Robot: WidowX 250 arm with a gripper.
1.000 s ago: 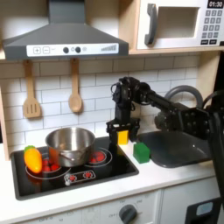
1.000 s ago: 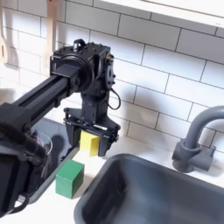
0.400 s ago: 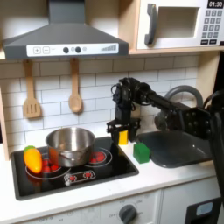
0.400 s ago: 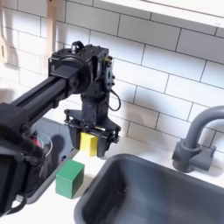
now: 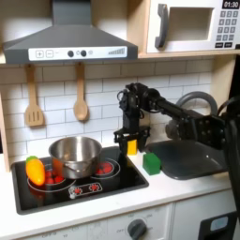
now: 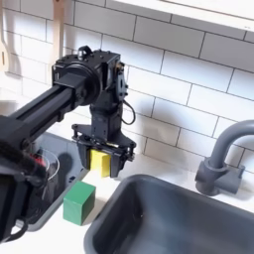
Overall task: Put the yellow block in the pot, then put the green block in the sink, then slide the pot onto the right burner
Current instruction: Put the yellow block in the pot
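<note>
Between the black fingers of the gripper (image 6: 101, 162), the yellow block (image 6: 100, 163) sits clamped, resting on the countertop (image 5: 94, 192) near the tiled back wall. Toward the first exterior view's right of it, the green block (image 5: 152, 163) rests on the white countertop, just beside the dark grey sink (image 6: 159, 218) with its curved faucet (image 6: 220, 159). At the first exterior view's left, the shiny steel pot (image 5: 75, 156) stands on the burners, an orange-yellow oval toy (image 5: 35, 171) beside it. Its contents cannot be told.
</note>
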